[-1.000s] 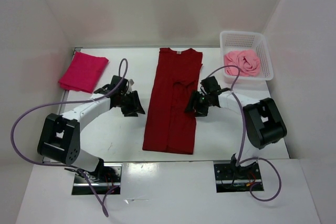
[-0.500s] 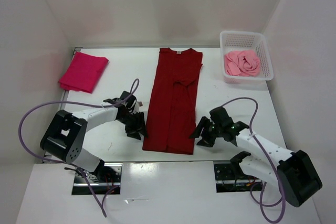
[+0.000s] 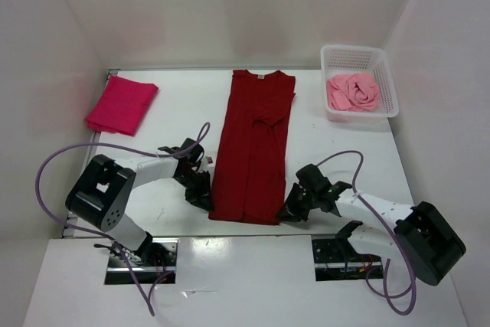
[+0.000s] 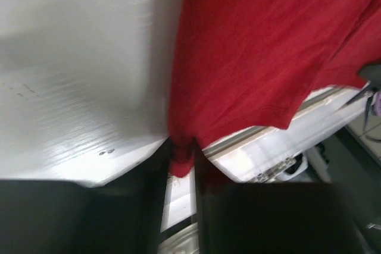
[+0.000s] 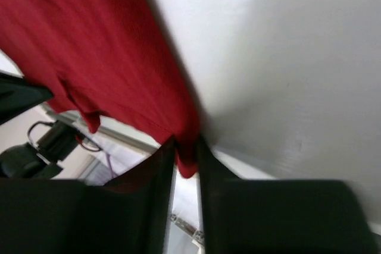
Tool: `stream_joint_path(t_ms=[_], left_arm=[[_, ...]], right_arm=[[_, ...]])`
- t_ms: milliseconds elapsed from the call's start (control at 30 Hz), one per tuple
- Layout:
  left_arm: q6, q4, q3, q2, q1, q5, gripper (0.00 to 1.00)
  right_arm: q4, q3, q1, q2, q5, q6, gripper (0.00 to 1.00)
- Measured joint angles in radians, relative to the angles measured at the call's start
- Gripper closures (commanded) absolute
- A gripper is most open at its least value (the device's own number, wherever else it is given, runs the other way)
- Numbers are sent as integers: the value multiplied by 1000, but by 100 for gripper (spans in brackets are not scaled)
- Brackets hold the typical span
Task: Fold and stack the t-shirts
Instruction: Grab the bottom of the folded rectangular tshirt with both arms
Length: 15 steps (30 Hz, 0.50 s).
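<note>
The dark crimson shirt (image 3: 253,147) lies flat in the middle of the desk (image 3: 344,158), folded lengthwise into a narrow strip. Its long axis runs from the far edge to the near edge, with the collar pointing at the far edge and the hem at the near edge. The left gripper (image 3: 204,198) sits at the hem's near-left corner, its jaws closed down to a narrow gap with a fold of the red cloth pinched between them. The right gripper (image 3: 292,210) is at the near-right corner, gripping the hem the same way. The bright magenta shirt (image 3: 121,104) rests folded by the far-left corner. The light pink shirt (image 3: 354,91) lies crumpled in the white basket (image 3: 387,67) at the far-right corner.
</note>
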Motion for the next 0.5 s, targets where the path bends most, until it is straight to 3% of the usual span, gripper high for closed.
stream_joint_path(t_ms=[33,100,133,367,500], left_arm=[[1,0,0,1,0,4,87],[2,-1,0,1,-4,15,95],[6,-3,0,1,-7,23,100],[51,-116,-16,-101,-9,67,100],[51,-247,14,-260,55,92,100]], right_arm=[[7,0,5,11,0,3,91],[14,2,15,32,-1,6,100],[12,9,25,38,0,11,100],[-86,82,267,-52,19,97,100],[-238,161,235,-188,2,105,100]])
